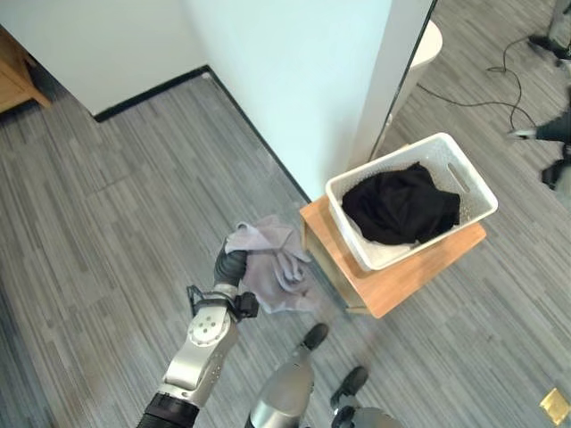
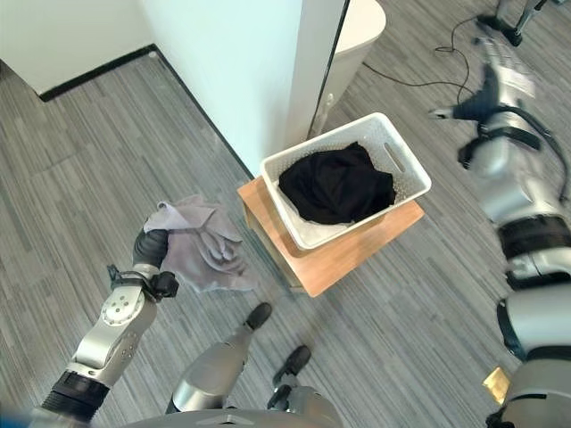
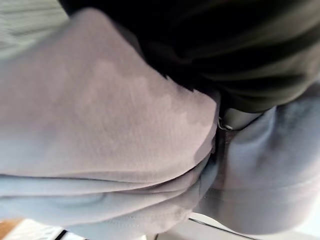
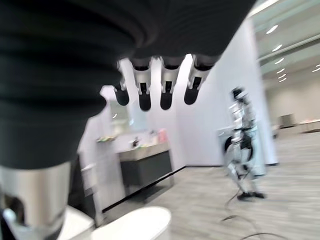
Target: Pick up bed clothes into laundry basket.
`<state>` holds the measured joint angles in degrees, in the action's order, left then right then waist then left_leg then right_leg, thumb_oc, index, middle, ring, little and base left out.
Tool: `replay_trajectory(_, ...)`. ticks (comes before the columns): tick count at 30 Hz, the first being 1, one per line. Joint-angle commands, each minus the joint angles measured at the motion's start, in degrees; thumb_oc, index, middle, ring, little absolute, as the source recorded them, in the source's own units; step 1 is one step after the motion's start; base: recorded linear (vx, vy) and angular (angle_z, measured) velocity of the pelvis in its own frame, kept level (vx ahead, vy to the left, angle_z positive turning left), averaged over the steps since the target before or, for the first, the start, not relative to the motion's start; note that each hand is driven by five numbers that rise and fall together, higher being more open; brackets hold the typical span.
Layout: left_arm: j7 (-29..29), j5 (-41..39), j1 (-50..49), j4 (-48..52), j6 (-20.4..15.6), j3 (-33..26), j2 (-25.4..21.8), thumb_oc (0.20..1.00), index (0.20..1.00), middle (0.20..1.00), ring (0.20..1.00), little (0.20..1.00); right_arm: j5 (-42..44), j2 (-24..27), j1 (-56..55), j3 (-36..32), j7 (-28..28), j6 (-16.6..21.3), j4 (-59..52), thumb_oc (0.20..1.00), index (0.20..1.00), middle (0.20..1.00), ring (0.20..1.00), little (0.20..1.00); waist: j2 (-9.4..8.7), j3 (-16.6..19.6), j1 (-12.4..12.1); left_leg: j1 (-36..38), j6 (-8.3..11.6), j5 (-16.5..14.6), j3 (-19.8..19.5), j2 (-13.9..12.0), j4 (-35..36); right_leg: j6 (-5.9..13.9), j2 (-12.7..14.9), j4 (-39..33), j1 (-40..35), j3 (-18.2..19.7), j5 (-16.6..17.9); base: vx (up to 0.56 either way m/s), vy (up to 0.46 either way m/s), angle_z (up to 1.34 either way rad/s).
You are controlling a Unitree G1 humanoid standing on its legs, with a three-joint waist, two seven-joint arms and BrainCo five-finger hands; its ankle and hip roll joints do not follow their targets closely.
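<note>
Fingers of the left hand [image 2: 153,245] are buried in a grey cloth [image 2: 203,248], gripping it; the cloth bunches over the hand and hangs from it above the floor [image 1: 107,205], just left of a wooden stand [image 1: 401,276]. In the left wrist view the cloth [image 3: 100,130] lies right against the dark hand cover. On the stand sits a white basket [image 1: 468,183] with slotted walls, set beside the corner of a white wall [image 1: 303,80]. A black garment [image 1: 401,205] lies heaped inside the basket, over something white at the bottom. The right hand [image 2: 464,109] is raised well off to the right, far from basket and cloth; its wrist view shows the fingers [image 4: 167,87] loosely straight and holding nothing.
</note>
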<state>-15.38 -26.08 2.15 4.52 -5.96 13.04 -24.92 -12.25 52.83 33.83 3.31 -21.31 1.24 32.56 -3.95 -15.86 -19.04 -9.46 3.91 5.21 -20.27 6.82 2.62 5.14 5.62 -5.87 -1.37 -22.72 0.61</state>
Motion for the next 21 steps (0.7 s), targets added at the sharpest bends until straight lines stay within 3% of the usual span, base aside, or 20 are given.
replay_trajectory(1,-1.09,6.27,4.99,4.22,-4.56,2.14,2.81,0.200,0.200,0.200,0.200,0.200,3.43,-1.75,-8.68,6.45,0.70,0.78,4.64,1.000,1.000,1.000,1.000,1.000,1.18,7.62,2.09,1.72,3.84,-1.34,3.39,-7.12,2.38,3.06,2.91,0.87,-3.58,-1.20,-2.46,0.05,0.036,-0.21)
replay_trajectory(4,-3.43,11.43,12.23,2.95,-4.04,4.28,2.78,0.200,0.200,0.200,0.200,0.200,8.38,-7.76,-14.95,3.16,1.76,1.04,15.89,1.000,1.000,1.000,1.000,1.000,2.80,7.84,3.75,2.85,3.07,-1.82,4.93,-7.04,2.38,3.37,3.32,0.87,-3.43,0.87,-2.18,0.03,0.061,-0.36)
replay_trajectory(5,-4.34,16.11,21.18,2.42,-3.16,7.28,1.23,0.200,0.200,0.200,0.200,0.200,8.35,-15.48,-20.30,3.70,2.64,-0.58,28.13,1.000,1.000,1.000,1.000,1.000,4.67,7.81,5.45,3.90,2.69,-2.30,6.09,-7.14,2.38,3.66,3.60,0.87,-3.28,2.42,-1.84,0.06,0.042,-0.59)
replay_trajectory(9,-7.16,21.97,34.32,0.74,-3.02,7.82,-2.76,0.200,0.200,0.200,0.200,0.200,5.83,-23.00,-28.70,4.17,4.69,-2.00,34.94,1.000,1.000,1.000,1.000,1.000,7.08,8.13,9.15,4.51,2.45,-2.72,7.59,-7.17,2.38,4.03,3.87,0.87,-2.51,4.50,-1.48,0.05,0.023,-0.39)
replay_trajectory(15,-10.19,26.47,44.36,-7.15,-1.18,9.60,-3.97,0.200,0.200,0.200,0.200,0.200,8.32,-27.35,-32.08,3.37,5.81,-2.25,38.13,1.000,1.000,1.000,1.000,1.000,8.24,8.01,11.61,5.10,2.02,-3.12,9.54,-7.61,2.38,4.40,3.71,0.87,-1.35,7.36,-0.99,0.01,0.017,-0.20)
replay_trajectory(21,-14.77,29.57,60.35,-26.67,2.22,15.23,-7.64,0.200,0.200,0.200,0.200,0.200,10.88,-30.56,-31.34,5.46,6.35,-1.44,37.88,1.000,1.000,1.000,1.000,1.000,7.91,7.68,14.04,5.32,1.63,-3.19,11.28,-8.22,2.38,4.58,3.25,0.87,-0.29,9.36,-0.50,0.00,-0.008,-0.29)
